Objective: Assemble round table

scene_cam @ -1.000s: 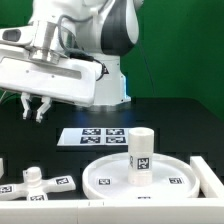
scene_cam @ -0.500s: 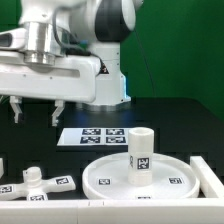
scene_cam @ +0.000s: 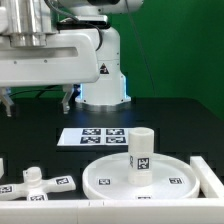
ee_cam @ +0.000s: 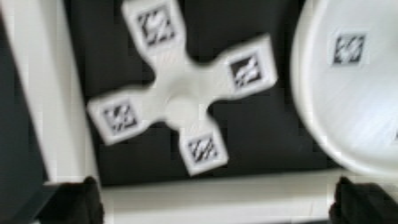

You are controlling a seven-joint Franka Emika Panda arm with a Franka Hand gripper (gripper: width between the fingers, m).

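Note:
The round disc [scene_cam: 165, 182] lies flat at the front of the black table. The thick cylinder leg [scene_cam: 141, 150] stands upright on its middle. The cross-shaped foot [scene_cam: 36, 183] lies at the front on the exterior view's left. My gripper [scene_cam: 38, 100] hangs high above the foot, open wide and empty. In the wrist view the foot [ee_cam: 183, 90] lies flat below the gripper [ee_cam: 221, 205], with the dark fingertips [ee_cam: 71, 200] at the frame's edge. Part of the disc's rim [ee_cam: 356, 90] shows beside the foot.
The marker board [scene_cam: 98, 136] lies behind the disc. A white wall [scene_cam: 110, 212] runs along the table's front edge and shows in the wrist view [ee_cam: 214, 190]. A white bracket [scene_cam: 210, 172] stands at the exterior view's right of the disc. The robot base [scene_cam: 105, 85] is at the back.
The jaws have opened from nearly together to wide apart. The gripper has shifted toward the exterior camera and slightly up. The parts have not moved.

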